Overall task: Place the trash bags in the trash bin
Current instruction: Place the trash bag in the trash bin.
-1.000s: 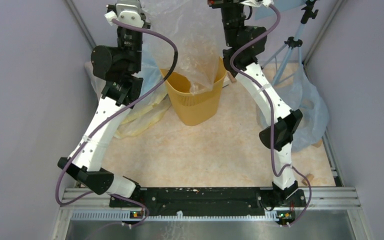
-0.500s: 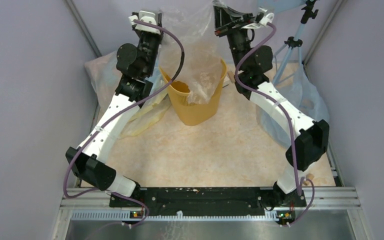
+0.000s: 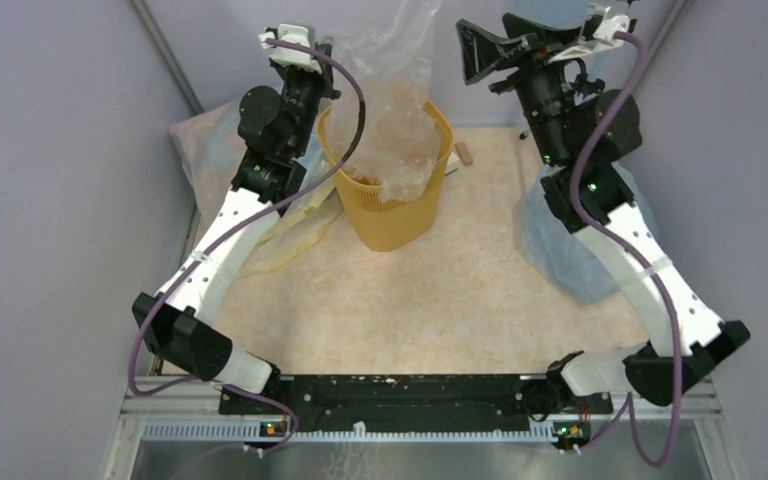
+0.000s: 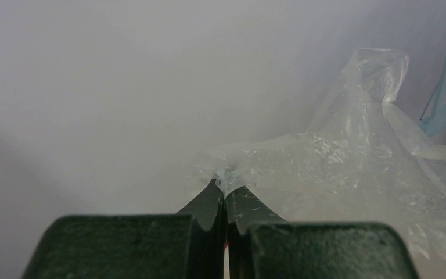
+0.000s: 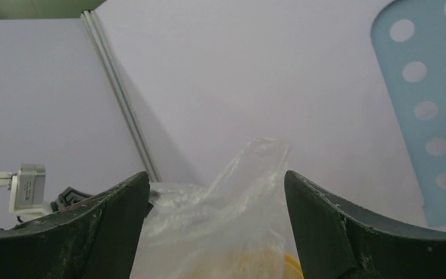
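- Pinching a bunched edge of the trash bag [image 4: 348, 168] in the clenched left gripper [image 4: 225, 190], up beside the trash bin's [image 3: 395, 225] left rim.
- Gripping nothing with the right gripper [image 5: 216, 175], spread wide, above and right of the bin.
- Hanging partly inside the bin, rising above its rim.

Toward the far middle of the table [image 3: 440, 310], the trash bin [image 3: 392, 205]. In the bin, the lower part of the trash bag [image 3: 400, 150], with the upper part rising above the rim. Just left of the bin's rim and above it, the left gripper [image 4: 225, 193], at the bag's left edge. Right of the bin and higher, the right gripper [image 5: 215, 174], apart from the bag. Left of the bin, a heap of sacks [image 3: 205, 150] (partly under the left arm); right of the bin, a single sack [image 3: 560, 250].
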